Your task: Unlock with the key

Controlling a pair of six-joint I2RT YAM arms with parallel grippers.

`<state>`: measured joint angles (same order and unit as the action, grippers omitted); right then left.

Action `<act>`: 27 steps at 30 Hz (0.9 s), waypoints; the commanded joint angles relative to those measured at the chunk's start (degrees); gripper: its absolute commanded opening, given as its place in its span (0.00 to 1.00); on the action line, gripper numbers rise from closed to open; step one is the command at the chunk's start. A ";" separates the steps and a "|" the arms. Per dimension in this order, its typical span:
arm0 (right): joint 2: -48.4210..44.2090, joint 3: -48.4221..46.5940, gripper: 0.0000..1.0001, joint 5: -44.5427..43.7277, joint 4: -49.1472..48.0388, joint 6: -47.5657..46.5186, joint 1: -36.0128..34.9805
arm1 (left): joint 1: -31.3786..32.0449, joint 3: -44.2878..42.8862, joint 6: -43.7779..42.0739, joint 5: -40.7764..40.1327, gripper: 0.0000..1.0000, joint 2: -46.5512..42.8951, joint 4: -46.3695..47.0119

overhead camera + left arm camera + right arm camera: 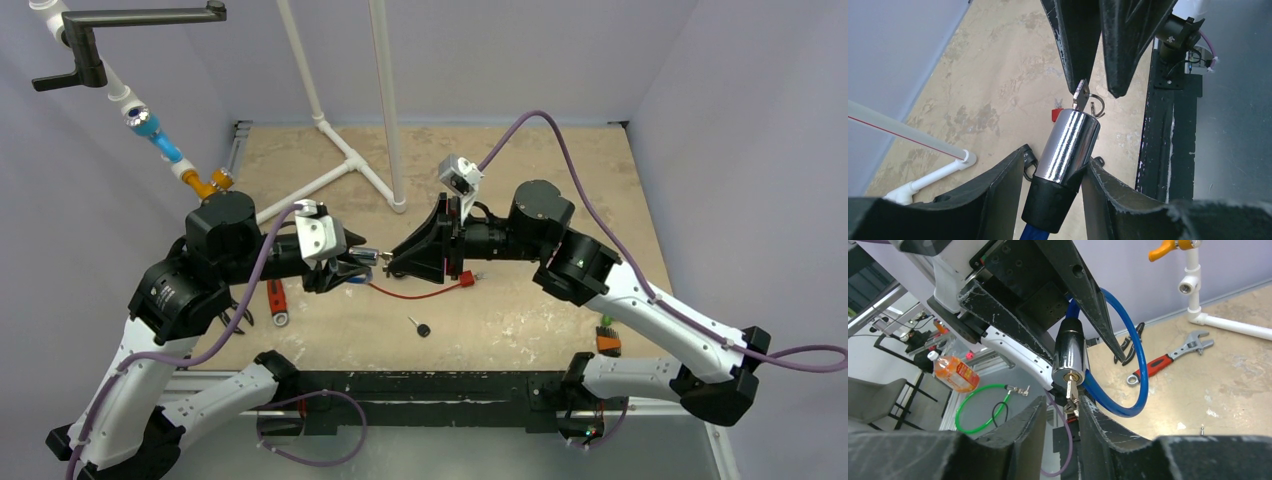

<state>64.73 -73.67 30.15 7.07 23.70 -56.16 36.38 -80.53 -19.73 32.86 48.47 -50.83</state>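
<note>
Lock (pixel 366 256) hangs in the air above the counter (pixel 560 300), midway between the two arms. Its long axis lies roughly level, with the keyhole end facing the right arm. It is a smooth, shiny chrome cylinder (pixel 1068 145) with a black collar at the back, where a glossy blue cable (pixel 1143 365) loops out. The small flat metal key (pixel 1071 388) sits in the keyhole in line with the cylinder, a thin ring hanging from its head.

The left tool (pixel 1058 162) is clamped on the lock's black collar. The right tool (pixel 1062 406) has its fingers apart on either side of the key's head. One finger (pixel 1075 60) touches the head, and a gap shows on the other side.
</note>
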 commanded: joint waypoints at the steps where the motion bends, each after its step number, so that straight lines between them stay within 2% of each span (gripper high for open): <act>1: 0.03 0.34 0.28 1.93 -4.56 1.30 0.26 | -0.17 -2.77 -0.71 1.33 0.00 -0.39 3.37; 5: 0.24 0.73 0.22 1.84 -6.32 1.86 0.26 | -0.13 -2.88 -0.61 1.50 0.00 -0.30 3.52; 14: 0.91 2.22 0.00 1.91 -8.82 2.97 0.26 | -0.25 -3.48 -0.40 1.76 0.00 0.12 3.82; 21: 1.74 3.87 0.00 4.24 -12.54 4.85 0.26 | -0.25 -3.79 -0.31 1.94 0.00 0.42 3.76; 27: 2.60 3.88 0.12 4.81 -14.11 5.87 0.24 | -0.31 -3.93 -0.36 1.86 0.00 0.58 3.72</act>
<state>66.30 -70.06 32.69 -2.70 28.01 -55.37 36.01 -81.95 -19.70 33.19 48.53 -52.47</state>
